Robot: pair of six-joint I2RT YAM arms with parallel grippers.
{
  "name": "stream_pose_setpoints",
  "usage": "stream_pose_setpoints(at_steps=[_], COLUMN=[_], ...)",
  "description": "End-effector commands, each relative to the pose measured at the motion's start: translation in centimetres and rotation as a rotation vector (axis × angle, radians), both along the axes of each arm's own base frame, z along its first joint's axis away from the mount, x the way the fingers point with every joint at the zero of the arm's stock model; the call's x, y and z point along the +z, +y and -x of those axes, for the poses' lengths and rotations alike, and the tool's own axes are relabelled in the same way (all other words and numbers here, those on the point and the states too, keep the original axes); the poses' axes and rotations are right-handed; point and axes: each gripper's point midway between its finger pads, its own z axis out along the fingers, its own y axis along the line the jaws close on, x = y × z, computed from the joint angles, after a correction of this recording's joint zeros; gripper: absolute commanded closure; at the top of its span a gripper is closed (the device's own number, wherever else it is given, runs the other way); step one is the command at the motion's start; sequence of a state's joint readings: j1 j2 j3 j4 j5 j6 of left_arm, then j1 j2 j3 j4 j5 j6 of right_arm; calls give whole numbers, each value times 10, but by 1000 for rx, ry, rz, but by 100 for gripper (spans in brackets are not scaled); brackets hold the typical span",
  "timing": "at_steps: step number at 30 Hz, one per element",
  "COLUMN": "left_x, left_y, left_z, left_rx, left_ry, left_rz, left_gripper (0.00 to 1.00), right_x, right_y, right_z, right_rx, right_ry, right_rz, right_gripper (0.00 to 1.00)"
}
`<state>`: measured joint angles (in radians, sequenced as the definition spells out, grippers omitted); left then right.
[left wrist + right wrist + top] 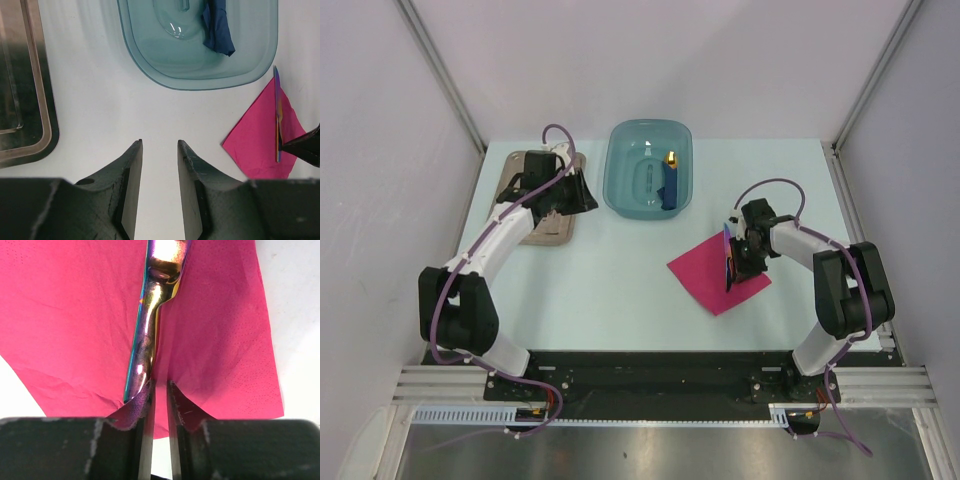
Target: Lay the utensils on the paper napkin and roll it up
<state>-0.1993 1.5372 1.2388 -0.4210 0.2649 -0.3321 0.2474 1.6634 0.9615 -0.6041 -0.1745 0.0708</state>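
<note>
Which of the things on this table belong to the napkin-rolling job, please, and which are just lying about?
For the job: utensils, paper napkin.
Lying about: teal basin, blue yellow-tipped object inside it, metal tray.

The utensil [145,340] runs off the top edge, its near end hidden at the right tool [160,390].

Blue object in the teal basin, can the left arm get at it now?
Probably yes: the left hand is open, empty, and nothing stands between it and the open basin holding the blue object.
</note>
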Motion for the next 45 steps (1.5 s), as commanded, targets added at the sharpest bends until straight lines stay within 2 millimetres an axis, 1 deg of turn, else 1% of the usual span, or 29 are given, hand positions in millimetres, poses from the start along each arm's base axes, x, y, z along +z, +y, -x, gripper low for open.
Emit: stream_pose_setpoints(at_steps=[1,6,9,11,12,14,15,17,18,19,20,21,22,23,24,25,26,27,28,29,30,32,33,35,36,39,40,41,45], left_x=[17,16,18,18,27,25,35,20,34,12,9,22,14,-10,-5,-13,-37,-34,-40,-52,-56,-64,-79,-88,-101,-117,-129,-131,-145], left_y=[4,4,10,16,26,37,47,59,69,74,80,90,94,101,106,110,117,120,123,128,144,151,153,156,157,164,164,165,162], left_z=[-4,-5,-11,-18,-28,-42,-53,-70,-84,-93,-100,-114,-119,-127,-140,-143,-150,-159,-163,-170,-173,-180,-181,-182,-181,-178,-174,-174,-163], left_rx=[17,18,28,46,71,90,98,102,95,88,67,68,55,23,15,6,-9,-13,-16,-18,4,2,-10,-31,-40,-37,-45,-40,-54], left_ry=[-52,-48,-52,-54,-80,-88,-123,-91,-131,-77,-81,-115,-92,-59,-80,-61,-25,-42,-34,-22,-16,-8,16,32,56,99,132,140,191], left_rz=[14,10,-5,-15,-21,-35,-56,-95,-121,-140,-170,-185,-213,-264,-298,-329,-384,-403,-425,-453,-464,-507,-517,-537,-544,-583,-579,-575,-563], left_gripper=[61,61,61,61,61,61,60,59,59,58,58,57,56,56,56,56,56,56,56,56,56,56,56,56,57,57,57,58,62], right_x=[-3,4,21,40,47,65,73,85,93,98,102,107,110,112,115,117,118,120,122,122,124,128,129,132,134,139,141,145,158], right_y=[4,5,9,12,15,16,20,17,19,18,12,12,9,6,1,-2,-5,-9,-11,-13,-17,-20,-21,-22,-22,-22,-22,-30,-27], right_z=[0,-4,-13,-26,-29,-39,-38,-42,-43,-44,-47,-49,-50,-52,-54,-56,-56,-57,-58,-58,-60,-61,-61,-63,-64,-68,-69,-74,-81], right_rx=[18,25,43,59,74,118,149,153,161,167,150,151,146,136,121,112,103,90,84,77,69,69,67,70,74,80,80,59,70], right_ry=[6,-9,-39,-93,-106,-157,-164,-186,-197,-207,-219,-227,-236,-242,-247,-255,-254,-258,-262,-262,-268,-274,-275,-280,-283,-297,-300,-317,-360], right_rz=[-5,-2,-37,-75,-103,-132,-170,-200,-228,-237,-244,-262,-268,-268,-273,-273,-274,-279,-282,-284,-284,-278,-276,-270,-268,-267,-266,-272,-294], right_gripper=[79,79,77,75,72,69,65,61,57,55,50,48,45,40,38,35,30,28,27,25,24,22,21,20,20,18,18,18,17])
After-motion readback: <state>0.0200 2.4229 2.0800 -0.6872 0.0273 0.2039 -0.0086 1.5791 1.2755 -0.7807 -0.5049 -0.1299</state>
